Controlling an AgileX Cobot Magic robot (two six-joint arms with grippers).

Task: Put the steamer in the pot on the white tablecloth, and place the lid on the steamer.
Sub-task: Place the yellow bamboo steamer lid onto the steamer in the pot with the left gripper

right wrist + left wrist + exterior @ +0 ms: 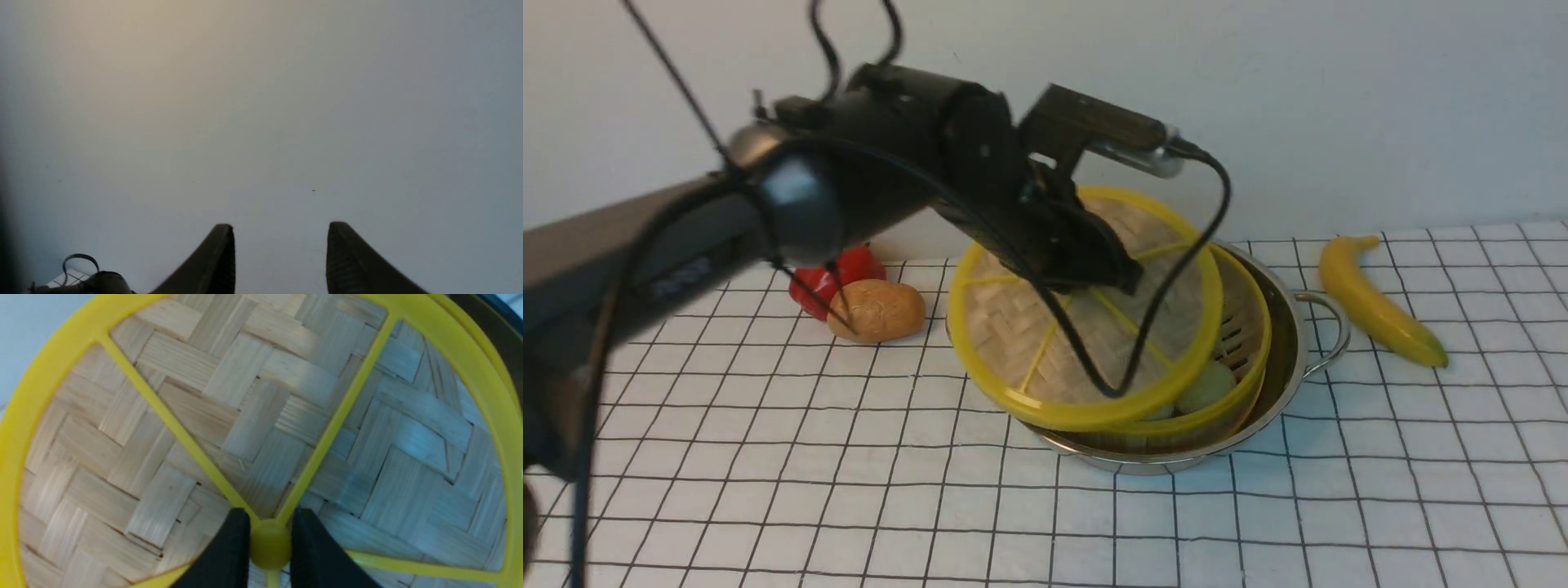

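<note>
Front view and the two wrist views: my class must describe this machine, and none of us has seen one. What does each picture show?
It is a robot with two arms, each ending in a pincer. The front view looks forward from between the arms; each wrist view comes from a camera on one arm. On the white tablecloth stands a steel pot with the bamboo steamer already inside it. Beside it lie a banana and what look like a red pepper and a bread roll. The left pincer is closed on the centre knob of the lid, holding it tilted over the steamer. The right pincer is open, holds nothing and faces a bare wall.
</note>
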